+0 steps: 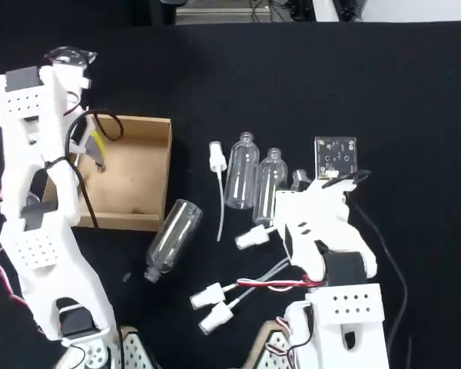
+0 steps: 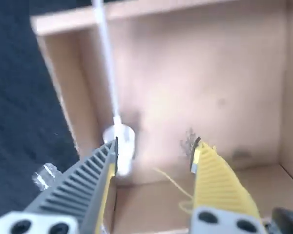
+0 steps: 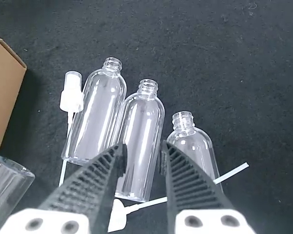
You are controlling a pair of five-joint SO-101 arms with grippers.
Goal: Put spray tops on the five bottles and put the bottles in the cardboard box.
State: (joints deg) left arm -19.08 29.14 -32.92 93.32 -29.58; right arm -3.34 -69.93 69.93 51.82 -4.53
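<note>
My left gripper point(image 2: 154, 156) hangs open over the cardboard box point(image 1: 142, 165). A white spray top point(image 2: 121, 142) with a long tube lies in the box beside one finger; I cannot make out a bottle around it. My right gripper point(image 3: 142, 148) is mostly closed just above the middle of three clear uncapped bottles lying side by side point(image 3: 95, 117) point(image 3: 141, 122) point(image 3: 193, 144). A fourth bottle point(image 1: 171, 236) lies near the box's front corner. Loose spray tops lie by the bottles point(image 1: 217, 157) point(image 1: 253, 237) and nearer the arm bases point(image 1: 209, 296) point(image 1: 219, 315).
A small clear square plate point(image 1: 336, 156) lies behind the right arm point(image 1: 323, 246). A clear object point(image 1: 69, 55) sits behind the left arm, beyond the box. Red and white cables point(image 1: 273, 283) trail from the right arm across the black cloth.
</note>
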